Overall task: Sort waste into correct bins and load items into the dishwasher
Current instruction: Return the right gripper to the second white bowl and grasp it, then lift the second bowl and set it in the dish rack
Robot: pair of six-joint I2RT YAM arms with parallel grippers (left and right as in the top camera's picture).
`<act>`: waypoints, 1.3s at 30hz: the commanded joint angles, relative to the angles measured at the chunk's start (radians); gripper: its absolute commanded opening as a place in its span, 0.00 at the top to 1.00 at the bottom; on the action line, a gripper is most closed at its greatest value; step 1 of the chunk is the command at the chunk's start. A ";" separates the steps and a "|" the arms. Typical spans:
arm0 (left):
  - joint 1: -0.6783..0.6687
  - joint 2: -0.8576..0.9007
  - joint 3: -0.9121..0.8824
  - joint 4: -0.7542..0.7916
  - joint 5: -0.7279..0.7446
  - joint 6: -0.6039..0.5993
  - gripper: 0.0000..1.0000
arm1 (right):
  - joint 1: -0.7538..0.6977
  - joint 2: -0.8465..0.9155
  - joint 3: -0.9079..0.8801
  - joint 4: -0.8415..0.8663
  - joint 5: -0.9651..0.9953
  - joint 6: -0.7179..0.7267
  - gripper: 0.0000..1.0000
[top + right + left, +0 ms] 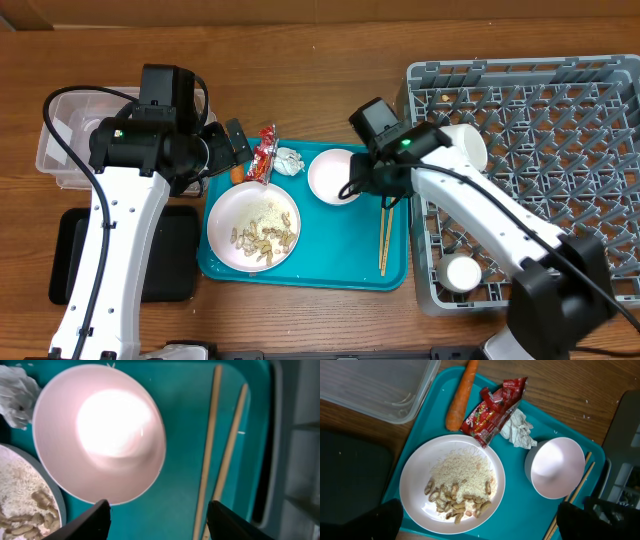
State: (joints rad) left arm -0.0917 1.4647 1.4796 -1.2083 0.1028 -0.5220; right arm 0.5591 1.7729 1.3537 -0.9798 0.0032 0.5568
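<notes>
A white plate (pixel 253 228) with rice and peanut-shell scraps (pixel 457 500) lies on the teal tray (pixel 340 260). Behind it lie the orange carrot (pixel 461 397), the red wrapper (pixel 492 410) and the crumpled paper ball (pixel 519 430). A white bowl (pixel 333 175) stands on the tray, with the chopsticks (pixel 384 235) to its right. My left gripper (pixel 482 532) hangs open above the plate's far edge. The right gripper (pixel 159 522) is open over the tray, one finger by the bowl's (pixel 100 435) rim and the other over the chopsticks (pixel 210 445). Another white bowl (pixel 462 145) lies in the grey dish rack (pixel 560 120).
The clear tub (pixel 70 140) stands at the far left. The black tray (pixel 175 260) lies in front of it, partly under my left arm. A small white round thing (pixel 462 273) sits in the rack's near left corner.
</notes>
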 commanded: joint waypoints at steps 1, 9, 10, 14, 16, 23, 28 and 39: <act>0.003 0.003 0.013 0.001 -0.010 -0.009 0.00 | 0.012 0.040 -0.007 0.021 -0.050 0.024 0.36; 0.003 0.003 0.013 0.001 -0.009 -0.009 0.00 | 0.006 0.126 -0.007 0.093 -0.024 0.111 0.55; 0.003 0.003 0.013 0.001 -0.010 -0.009 0.00 | 0.006 0.137 -0.007 0.111 -0.024 0.111 0.55; 0.003 0.003 0.013 0.001 -0.010 -0.009 0.00 | 0.006 0.168 -0.007 0.163 -0.024 0.110 0.64; 0.003 0.003 0.013 0.001 -0.010 -0.009 0.00 | 0.001 0.166 -0.004 0.159 -0.016 0.110 0.89; 0.003 0.003 0.013 0.001 -0.009 -0.009 0.00 | -0.007 0.073 0.082 0.003 0.225 0.090 0.96; 0.003 0.003 0.013 0.001 -0.009 -0.009 0.00 | 0.005 -0.040 0.136 -0.011 0.206 -0.055 0.96; 0.003 0.003 0.013 0.001 -0.010 -0.009 0.00 | -0.105 -0.219 0.151 -0.014 1.072 -0.064 0.96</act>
State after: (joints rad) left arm -0.0917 1.4647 1.4796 -1.2083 0.1028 -0.5220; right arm 0.5152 1.5536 1.4891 -0.9939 0.6754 0.5011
